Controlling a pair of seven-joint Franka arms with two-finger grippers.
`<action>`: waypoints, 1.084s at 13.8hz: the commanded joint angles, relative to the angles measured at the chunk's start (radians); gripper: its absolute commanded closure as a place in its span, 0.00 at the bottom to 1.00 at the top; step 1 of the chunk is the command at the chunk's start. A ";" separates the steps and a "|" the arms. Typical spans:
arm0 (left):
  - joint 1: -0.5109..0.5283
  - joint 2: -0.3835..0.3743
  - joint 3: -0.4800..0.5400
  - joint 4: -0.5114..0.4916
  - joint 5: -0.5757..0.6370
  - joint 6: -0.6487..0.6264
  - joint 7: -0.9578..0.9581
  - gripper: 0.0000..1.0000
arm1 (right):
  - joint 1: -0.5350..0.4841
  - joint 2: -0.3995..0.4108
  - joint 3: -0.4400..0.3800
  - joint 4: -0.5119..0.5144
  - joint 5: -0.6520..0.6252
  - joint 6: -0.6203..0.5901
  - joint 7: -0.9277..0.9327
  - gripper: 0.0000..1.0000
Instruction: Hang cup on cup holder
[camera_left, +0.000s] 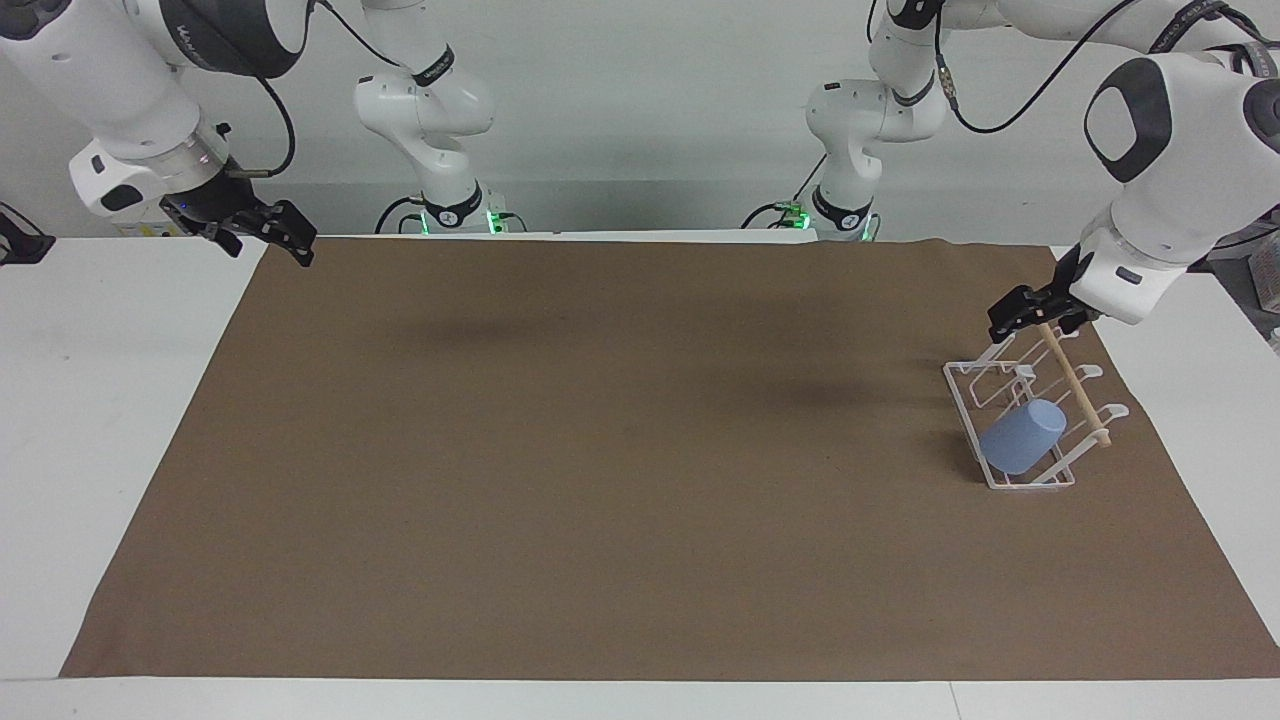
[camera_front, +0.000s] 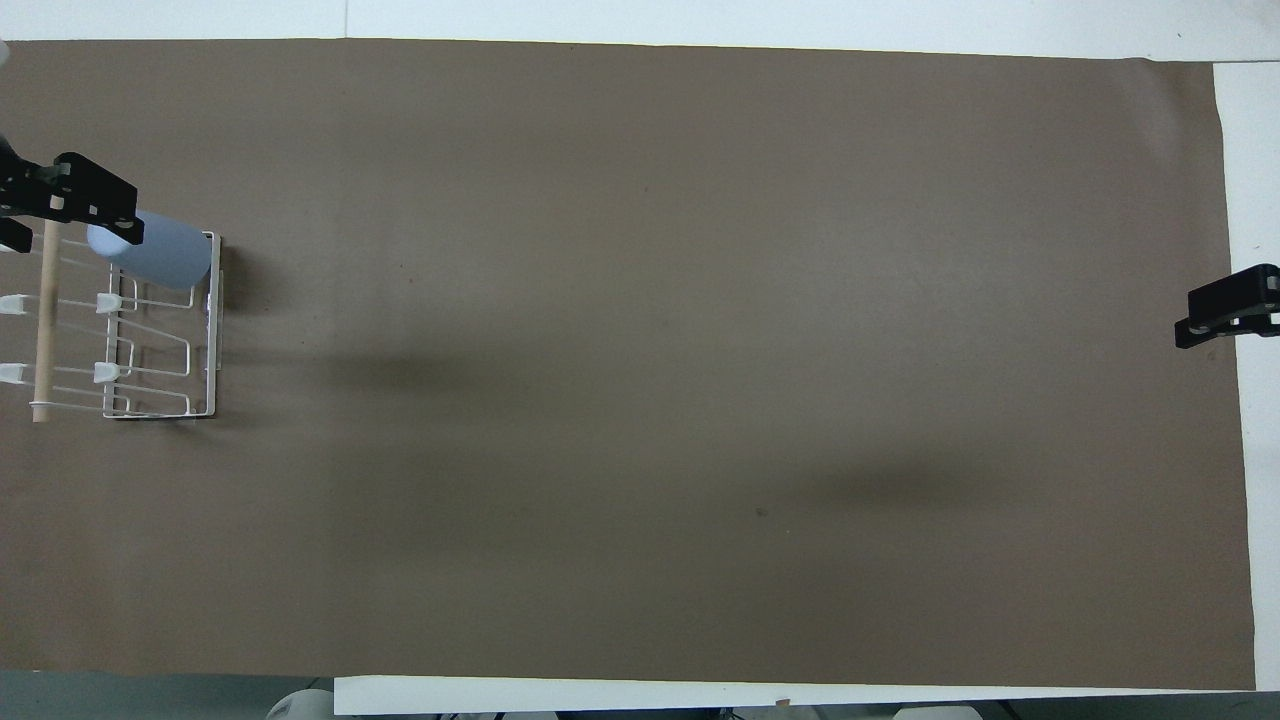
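Observation:
The light blue cup hangs tilted on a slanted prong of the white wire cup holder, bottom up, at the rack's end farther from the robots. It also shows in the overhead view, on the cup holder. The wooden dowel runs across the rack's top. My left gripper is open and empty, raised over the dowel and apart from the cup; the overhead view shows it too. My right gripper is open and empty, waiting over the mat's edge at the right arm's end.
A brown mat covers most of the white table. The cup holder stands on the mat at the left arm's end. The right gripper's tip shows at the mat's edge in the overhead view.

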 joint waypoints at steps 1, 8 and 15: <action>-0.012 -0.060 -0.011 0.008 -0.019 -0.008 0.014 0.00 | -0.003 -0.021 0.002 -0.023 -0.008 0.001 -0.019 0.01; -0.001 -0.186 0.002 -0.233 -0.021 0.138 -0.023 0.00 | -0.003 -0.021 0.002 -0.025 -0.008 0.001 -0.019 0.01; -0.003 -0.200 0.003 -0.225 -0.027 0.110 -0.015 0.00 | -0.003 -0.021 0.002 -0.025 -0.008 0.001 -0.021 0.01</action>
